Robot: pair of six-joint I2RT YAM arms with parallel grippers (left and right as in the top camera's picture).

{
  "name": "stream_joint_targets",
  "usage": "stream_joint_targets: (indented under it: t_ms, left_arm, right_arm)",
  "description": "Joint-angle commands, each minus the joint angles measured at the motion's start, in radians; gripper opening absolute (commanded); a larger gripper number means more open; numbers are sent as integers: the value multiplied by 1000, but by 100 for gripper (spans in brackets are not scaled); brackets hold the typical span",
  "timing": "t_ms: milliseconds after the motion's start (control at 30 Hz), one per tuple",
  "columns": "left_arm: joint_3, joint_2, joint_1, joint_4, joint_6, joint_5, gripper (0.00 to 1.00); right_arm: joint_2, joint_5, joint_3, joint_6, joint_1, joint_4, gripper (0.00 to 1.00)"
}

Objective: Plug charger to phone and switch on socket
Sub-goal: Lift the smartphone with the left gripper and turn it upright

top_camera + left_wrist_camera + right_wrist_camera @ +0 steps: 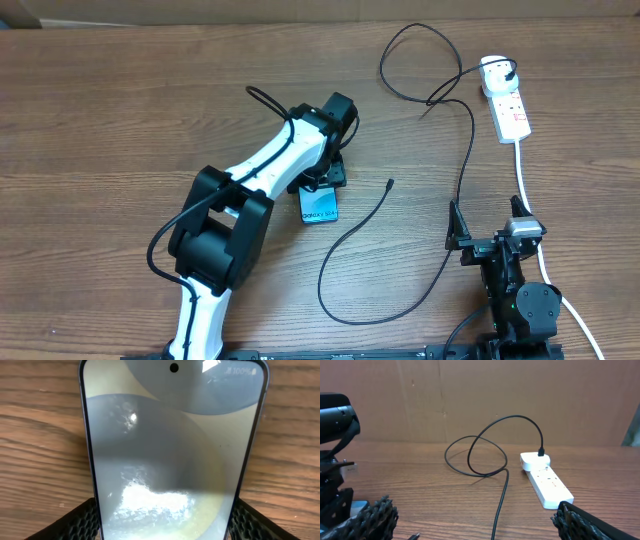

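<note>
While the left hand [322,185] sits over the phone [318,207] at mid-worktop, its fingers [82,520] are still closing on both long edges of the handset, which lies flat, screen up. The right hand [475,517] hangs at the near right with its fingers spread wide and nothing between them. The charger cable [350,235] has its connector tip [390,182] lying free just right of the phone, not touching it. From there it sweeps near in a wide loop, climbs past the right arm, curls at the far side and ends in the plug head [497,68], seated in the far end of the power strip [510,108].

The likeliest trouble, as I read it, is the thin cable. The tip could roll or twist in the pads and meet the port skewed, and no view shows the port. The slack beside the right arm could snag as that arm reaches across. A hard tug could drag the strip or loosen the plug head. If the left hand's hold is light, the phone may slide on the wooden worktop [100,100] under the push. Whether the switch is on I cannot tell.

Count: one phone, one charger cable with one free tip, one power strip, one thick white cord [525,180], two hands.
</note>
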Motion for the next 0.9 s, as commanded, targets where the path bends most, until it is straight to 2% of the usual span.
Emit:
stream_joint_targets:
  t_ms: [0,200,367,500,733,867]
  left_arm:
    - [41,12,26,-13,-4,45,68]
    - [42,12,63,-13,33,196,68]
    - [42,12,127,-22,33,436,61]
    - [42,12,181,-32,44,580,63]
    - [42,12,223,-69,65,618,64]
    - [42,12,223,-64,81,724,64]
  right_arm:
    - [-7,1,-11,3,-4,6,100]
    - [-7,1,-11,3,-4,6,100]
    - [-7,1,-11,3,-4,6,100]
    - [-7,1,-11,3,-4,6,100]
    - [-7,1,-11,3,-4,6,100]
    - [-7,1,-11,3,-4,6,100]
